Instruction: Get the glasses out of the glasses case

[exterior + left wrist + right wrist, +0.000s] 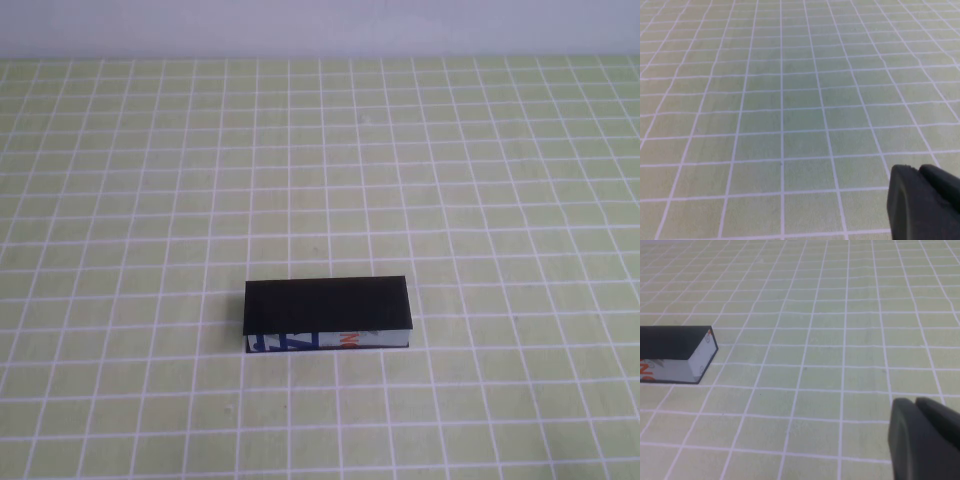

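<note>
The glasses case (327, 313) is a matte black box lying flat on the green gridded table, lid closed, with blue, white and orange print on its near side. One end of it shows in the right wrist view (677, 352). The glasses are hidden. Neither arm shows in the high view. My left gripper (918, 169) hangs over bare table with its two black fingers pressed together and empty; the case is out of that view. My right gripper (915, 401) is likewise shut and empty, well off to the side of the case's end.
The green mat with a white grid (450, 180) covers the whole table. A pale wall (320, 25) runs along the far edge. Nothing else stands on the mat.
</note>
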Motion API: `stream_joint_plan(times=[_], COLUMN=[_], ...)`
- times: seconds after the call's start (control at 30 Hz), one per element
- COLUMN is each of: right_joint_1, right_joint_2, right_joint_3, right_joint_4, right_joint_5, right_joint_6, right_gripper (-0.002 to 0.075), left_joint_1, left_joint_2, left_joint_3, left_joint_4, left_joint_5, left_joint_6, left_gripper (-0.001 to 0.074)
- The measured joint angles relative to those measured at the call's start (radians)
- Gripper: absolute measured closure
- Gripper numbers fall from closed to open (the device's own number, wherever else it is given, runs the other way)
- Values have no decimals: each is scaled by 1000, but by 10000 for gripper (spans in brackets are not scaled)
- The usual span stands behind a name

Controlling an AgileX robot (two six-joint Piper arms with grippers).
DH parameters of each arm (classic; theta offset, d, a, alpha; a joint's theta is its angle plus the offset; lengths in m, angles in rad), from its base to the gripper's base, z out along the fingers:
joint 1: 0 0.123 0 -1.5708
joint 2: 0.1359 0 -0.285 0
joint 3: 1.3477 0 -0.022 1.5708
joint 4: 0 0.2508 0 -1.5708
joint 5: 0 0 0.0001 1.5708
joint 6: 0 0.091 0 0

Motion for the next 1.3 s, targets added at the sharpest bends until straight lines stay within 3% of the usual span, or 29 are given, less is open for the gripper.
stream_joint_plan(times=[1.0, 1.17, 1.3], right_joint_1=[0, 0, 0], right_joint_2=[0, 0, 0], right_joint_3=[0, 0, 0], right_joint_4=[0, 0, 0], right_joint_5=[0, 0, 0], right_joint_6=[0, 0, 0], right_gripper=[743, 743, 743], left_joint_1=[0, 0, 0], left_joint_2=[0, 0, 0], left_joint_3=[0, 0, 0], left_joint_4=[61, -16, -199], left_joint_5=[-2, -29, -85], left_joint_6=[0, 0, 0], left_gripper=[739, 739, 739])
